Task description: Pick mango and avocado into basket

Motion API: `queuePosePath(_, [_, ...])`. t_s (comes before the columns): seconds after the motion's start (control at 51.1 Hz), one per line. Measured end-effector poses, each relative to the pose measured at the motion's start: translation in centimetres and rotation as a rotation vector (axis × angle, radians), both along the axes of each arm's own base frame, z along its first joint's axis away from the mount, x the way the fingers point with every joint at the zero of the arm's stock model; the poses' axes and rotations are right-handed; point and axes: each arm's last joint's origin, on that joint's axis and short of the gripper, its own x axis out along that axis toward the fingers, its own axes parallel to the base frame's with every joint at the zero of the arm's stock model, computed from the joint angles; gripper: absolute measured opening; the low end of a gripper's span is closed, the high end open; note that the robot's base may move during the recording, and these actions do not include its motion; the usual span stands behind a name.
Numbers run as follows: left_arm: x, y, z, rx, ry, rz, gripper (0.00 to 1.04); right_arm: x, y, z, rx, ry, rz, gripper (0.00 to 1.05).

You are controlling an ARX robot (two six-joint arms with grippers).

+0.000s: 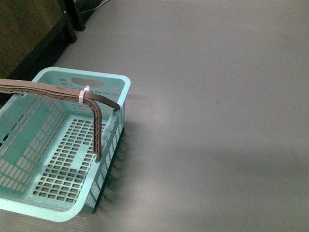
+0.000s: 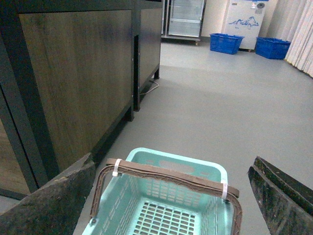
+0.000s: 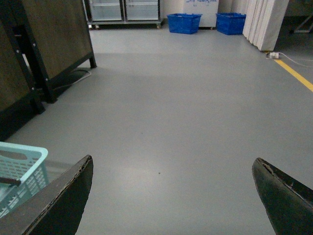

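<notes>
The light teal basket [image 1: 104,82] stands on the grey floor at the lower left of the front view, with nothing inside it. Its brown handle [image 1: 53,91] arches across the top, tied with a white zip tie. In the left wrist view the basket [image 2: 176,161] lies below my left gripper [image 2: 173,169], which is open with the handle [image 2: 171,175] between and beneath its fingers [image 2: 58,196]. My right gripper [image 3: 173,166] is open over bare floor, the basket's corner [image 3: 29,156] beside it. The mango and the avocado are out of view.
Dark wood cabinets [image 2: 73,73] on black legs stand to the left of the basket. Blue crates [image 2: 226,43] and a glass-door fridge [image 2: 185,19] are far off across the grey floor [image 1: 217,96]. A yellow floor line [image 3: 296,74] runs at the far right.
</notes>
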Motion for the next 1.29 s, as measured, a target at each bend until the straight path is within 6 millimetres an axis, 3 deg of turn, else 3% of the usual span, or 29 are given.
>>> queuePosePath(0.548, [0.0, 0.0, 0.0, -0.007, 0.009, -0.005, 0.96, 0.0, 0.0, 0.0, 0.000, 0.000, 0.000, 0.96])
queuePosePath(0.646, [0.1, -0.2, 0.1, -0.399, 0.422, -0.037, 0.96, 0.0, 0.0, 0.0, 0.000, 0.000, 0.002, 0.96])
queuePosePath(0.764, [0.6, 0.0, 1.1, -0.841, 0.525, 0.025, 0.96, 0.0, 0.0, 0.0, 0.000, 0.000, 0.000, 0.96])
queuePosePath(0.842, [1.6, 0.7, 1.4, -1.033, 0.533, 0.118, 0.96, 0.0, 0.0, 0.0, 0.000, 0.000, 0.002, 0.96])
queuePosePath(0.921, [2.9, 1.4, 1.0, -1.117, 0.540, 0.183, 0.96, 0.0, 0.0, 0.0, 0.000, 0.000, 0.000, 0.96])
queuePosePath(1.293, [10.8, 3.4, -2.6, -1.203, 0.563, 0.342, 0.96, 0.0, 0.0, 0.0, 0.000, 0.000, 0.001, 0.96])
